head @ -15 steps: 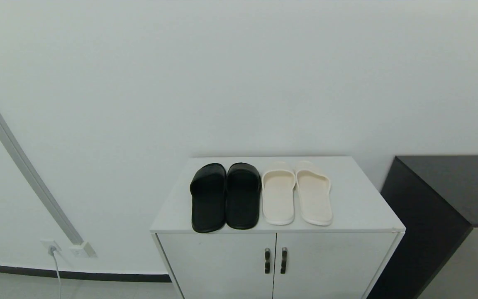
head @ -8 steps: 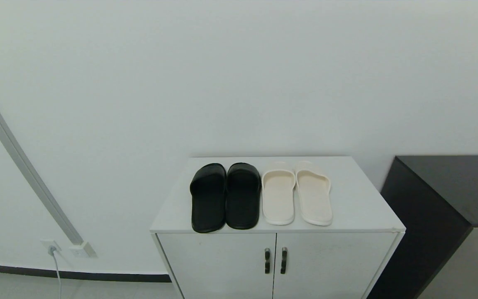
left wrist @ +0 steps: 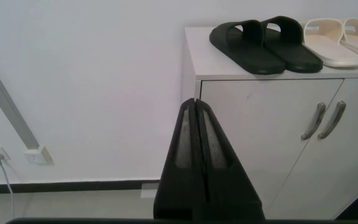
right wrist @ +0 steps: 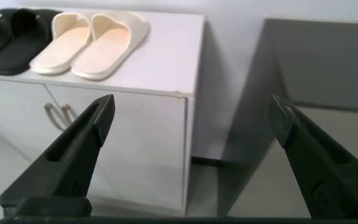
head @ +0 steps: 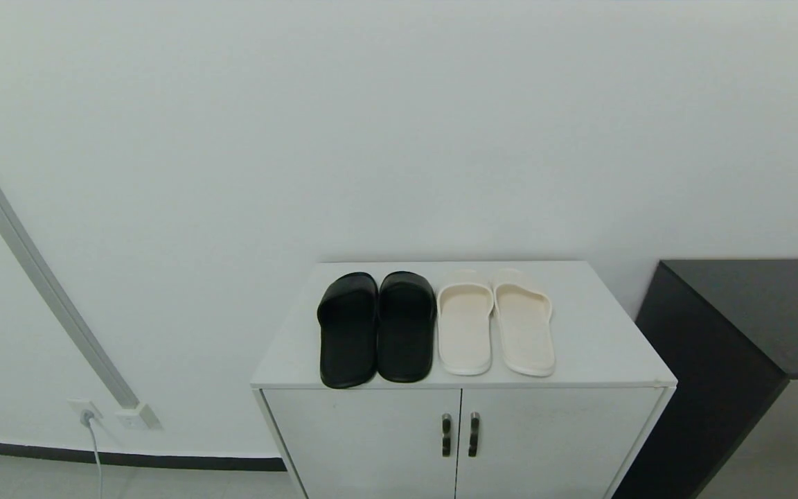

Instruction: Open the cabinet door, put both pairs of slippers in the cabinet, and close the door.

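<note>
Two grippers are in front of the white cabinet [head: 600, 346] and touch nothing: the left gripper [left wrist: 196, 109] has its fingers pressed flat together, empty, and the right gripper [right wrist: 192, 102] is spread wide, also empty. On the cabinet top lie the black slippers [head: 376, 329] at the left and the cream slippers [head: 496, 322] just beside them, toes toward the white wall [head: 399, 138]. Both doors [head: 364, 443] are closed, and their handles [head: 459, 434] are close together in the middle. A dark cabinet [head: 717, 360] stands at the right.
</note>
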### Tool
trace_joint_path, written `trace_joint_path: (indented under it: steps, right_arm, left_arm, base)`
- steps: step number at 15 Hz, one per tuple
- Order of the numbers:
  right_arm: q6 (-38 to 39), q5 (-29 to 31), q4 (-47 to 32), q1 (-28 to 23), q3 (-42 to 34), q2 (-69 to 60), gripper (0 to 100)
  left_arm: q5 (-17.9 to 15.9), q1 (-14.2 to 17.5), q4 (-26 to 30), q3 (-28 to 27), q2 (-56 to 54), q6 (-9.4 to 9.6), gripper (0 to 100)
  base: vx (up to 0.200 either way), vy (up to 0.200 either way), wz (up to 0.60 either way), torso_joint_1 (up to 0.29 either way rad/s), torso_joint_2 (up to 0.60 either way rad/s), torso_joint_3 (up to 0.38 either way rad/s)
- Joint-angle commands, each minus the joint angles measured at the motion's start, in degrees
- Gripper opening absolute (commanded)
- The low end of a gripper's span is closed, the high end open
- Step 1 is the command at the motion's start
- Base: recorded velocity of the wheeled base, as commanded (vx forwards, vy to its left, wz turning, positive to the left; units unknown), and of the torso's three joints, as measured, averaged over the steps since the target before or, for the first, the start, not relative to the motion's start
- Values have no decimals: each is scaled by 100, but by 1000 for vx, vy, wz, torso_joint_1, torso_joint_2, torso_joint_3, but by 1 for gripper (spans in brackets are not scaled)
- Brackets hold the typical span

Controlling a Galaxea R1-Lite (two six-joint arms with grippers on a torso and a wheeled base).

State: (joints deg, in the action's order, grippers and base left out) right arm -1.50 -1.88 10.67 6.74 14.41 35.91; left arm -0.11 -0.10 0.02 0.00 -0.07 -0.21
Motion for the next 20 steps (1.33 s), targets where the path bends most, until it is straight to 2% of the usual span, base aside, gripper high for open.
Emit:
trace_joint_path:
  steps: [1,3,7,10,12,15,20]
  right_arm:
    - [168,205,498,679,510,1796,100]
    - [563,645,498,1330,967,2376,100]
    - [1257,1743,480,3008,1899,3422,100]
    - [1864,2508,498,3799,2699,4547,100]
    - [2268,2798,498,4002,3235,5250,100]
    - [2514,3044,498,4002,3964,6103,100]
    - [2743,3791,700,4019,4580,7281,100]
  left_arm:
    - [-7,1,6,0,7,12,0]
    - [-7,1,-2,0,7,3,0]
    - [-7,1,-2,0,7,-6,0]
    - [-7,1,-2,0,7,-6,0]
    - [-7,1,-2,0,7,-6,0]
    - [-7,1,-2,0,7,-6,0]
    - [-15,1,6,0,7,-6,0]
  base:
    - [0,0,0,0,0,0]
    - [0,0,0,0,0,0]
    - [0,0,0,0,0,0]
    - [0,0,0,0,0,0]
    - [0,0,0,0,0,0]
    - [0,0,0,0,0,0]
    - [0,0,0,0,0,0]
